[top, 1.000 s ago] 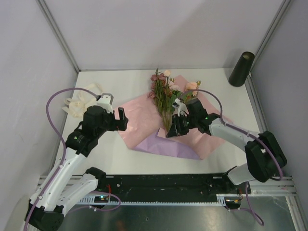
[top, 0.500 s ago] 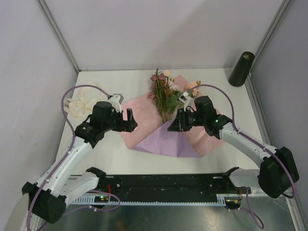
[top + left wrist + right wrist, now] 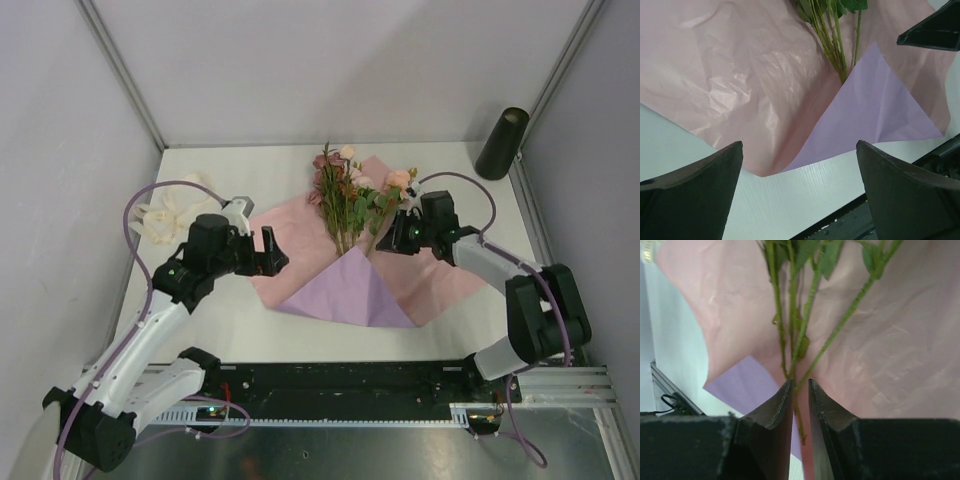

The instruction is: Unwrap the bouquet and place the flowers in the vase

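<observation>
Your right gripper [image 3: 800, 390] has moved off the stem ends and further up the bunch since a second ago. The left gripper [image 3: 800, 147] has swung in over the pink paper sheet [image 3: 290, 240]. The left hangs above that sheet with its jaws spread wide, holding nothing. The right has its jaws nearly together, holding nothing, above the flowers' green stems.

The flowers lie on the opened wrapping, blooms toward the far wall, with a lilac sheet [image 3: 355, 290] folded up just below the stem ends. The vase [image 3: 502, 143] stands upright in the far right corner, well apart from them. A cream ribbon [image 3: 165, 215] lies off to the left.

Watch the grip first. In the right wrist view the stems fan apart above the fingertips, and one angles off to the right. I judge a lift could leave that stem behind or let it slip out. Leaves may also catch the pink sheet and drag it along, since nothing pins the paper down. The vase is narrow, so loose, splayed stems could miss its mouth or tip it over.
</observation>
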